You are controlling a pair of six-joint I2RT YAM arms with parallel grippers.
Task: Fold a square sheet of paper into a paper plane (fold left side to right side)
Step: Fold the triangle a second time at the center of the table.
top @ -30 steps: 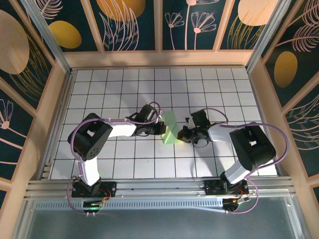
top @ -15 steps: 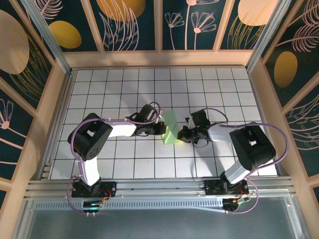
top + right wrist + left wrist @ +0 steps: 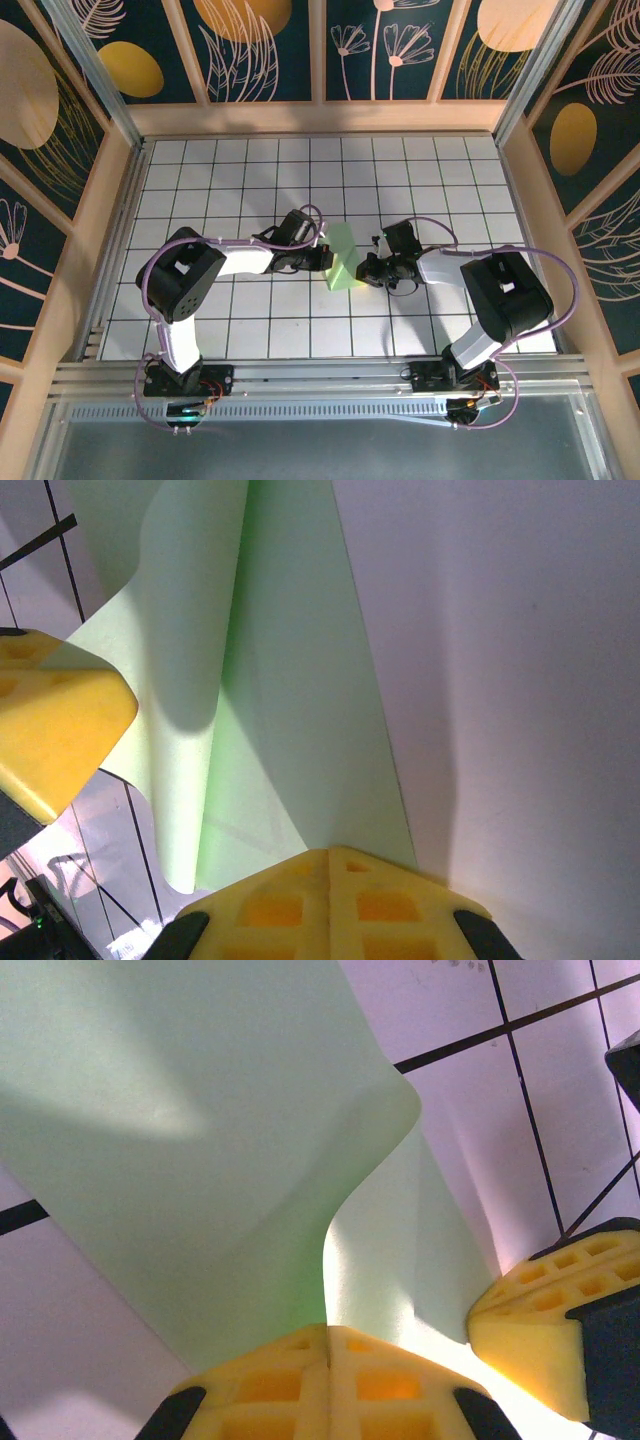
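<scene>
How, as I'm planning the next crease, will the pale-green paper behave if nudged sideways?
Probably floppy: the paper curls up off the table in the left wrist view. Likely very light, being one thin sheet, so it may slide rather than crease. It probably springs back unless pressed flat.

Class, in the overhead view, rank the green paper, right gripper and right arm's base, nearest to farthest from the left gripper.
1. Green paper, against the left gripper.
2. Right gripper, just across the paper.
3. Right arm's base, near-right edge.
</scene>
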